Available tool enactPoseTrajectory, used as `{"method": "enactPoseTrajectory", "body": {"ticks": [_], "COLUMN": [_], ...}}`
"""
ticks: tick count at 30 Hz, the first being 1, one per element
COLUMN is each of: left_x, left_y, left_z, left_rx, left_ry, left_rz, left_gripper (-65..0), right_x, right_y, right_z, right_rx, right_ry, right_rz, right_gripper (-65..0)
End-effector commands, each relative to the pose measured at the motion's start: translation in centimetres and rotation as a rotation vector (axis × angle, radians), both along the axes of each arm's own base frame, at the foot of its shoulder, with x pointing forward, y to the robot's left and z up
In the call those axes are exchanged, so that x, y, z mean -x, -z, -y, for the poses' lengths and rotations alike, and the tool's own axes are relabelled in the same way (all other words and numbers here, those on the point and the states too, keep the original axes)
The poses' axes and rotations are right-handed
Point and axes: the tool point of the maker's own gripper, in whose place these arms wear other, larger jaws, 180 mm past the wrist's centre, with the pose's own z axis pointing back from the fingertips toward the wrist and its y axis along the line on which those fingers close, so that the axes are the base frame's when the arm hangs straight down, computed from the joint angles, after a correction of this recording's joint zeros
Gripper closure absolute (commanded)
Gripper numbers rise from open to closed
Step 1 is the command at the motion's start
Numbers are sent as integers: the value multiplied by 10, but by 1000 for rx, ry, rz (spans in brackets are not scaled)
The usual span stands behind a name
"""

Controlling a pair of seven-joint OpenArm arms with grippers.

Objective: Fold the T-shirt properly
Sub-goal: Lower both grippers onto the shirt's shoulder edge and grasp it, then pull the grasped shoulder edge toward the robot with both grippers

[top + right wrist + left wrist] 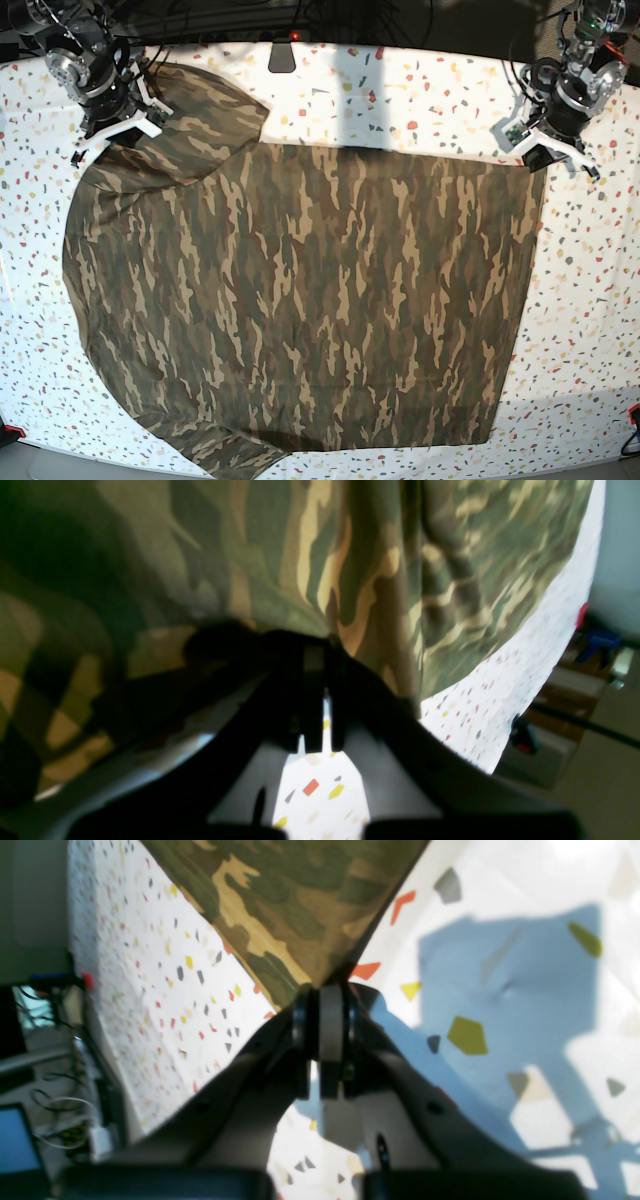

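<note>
1. Your left gripper (pixel 323 995) has its fingers (pixel 330 1022) pressed together on a corner of the T-shirt (pixel 295 905). The camouflage cloth fans out from the fingertips toward the far side of the left wrist view.
2. In the base view that same left gripper (pixel 545 150) sits at the far right of the worktop (pixel 420 95), right at the shirt's far right corner, where the straight edge meets the right-hand side.
3. Your right gripper (pixel 317 647) has its fingers (pixel 314 680) closed. The cloth (pixel 350 570) lies just past the fingertips and drapes over them, with folds running away from the tips. A grip looks likely, though the dark shadow there hides the exact pinch.
4. In the base view the right gripper (pixel 118 128) stands at the far left, over the shirt's bunched far left part, where the cloth is doubled over in a rounded flap.
5. The T-shirt (pixel 300 300) lies spread flat over most of the speckled white worktop, reaching from the far left to the far right gripper and down to the near edge, where a bit of it hangs past the near left rim.
</note>
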Motion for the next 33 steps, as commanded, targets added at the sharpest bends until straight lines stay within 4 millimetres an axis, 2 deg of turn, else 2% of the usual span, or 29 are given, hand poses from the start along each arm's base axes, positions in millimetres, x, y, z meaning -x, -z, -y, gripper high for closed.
{"method": "enactPoseTrajectory", "body": {"ticks": [1,6,9,12,16,24,33], "left_x": [18,16,7,11,17,32,59], "left_y": [12,9,-1,-14,-38,-72,-86], "left_z": [-11,-5,-6,0,6,-9,-17], "left_rx": [-39,49,93,122,188,253,247], "left_ry": [-17,-77,-148,-144,-155,-220,-246], "left_rz": [-89,-75,-2,33,97,154,135], "left_gripper": [0,0,0,0,0,0,0], "right_x": [6,-4,-6,-2,11,53,92], "right_y": [1,-8,-12,-14,-23,-52,-72], "right_z": [11,2,-14,-19,-25,-20,-25], "right_rx": [27,-59,-152,-167,-194,-249,-319], "right_ry": [25,96,86,81,79,141,236], "right_rz": [-38,28,34,31,33,26,43], "right_gripper": [0,0,0,0,0,0,0]}}
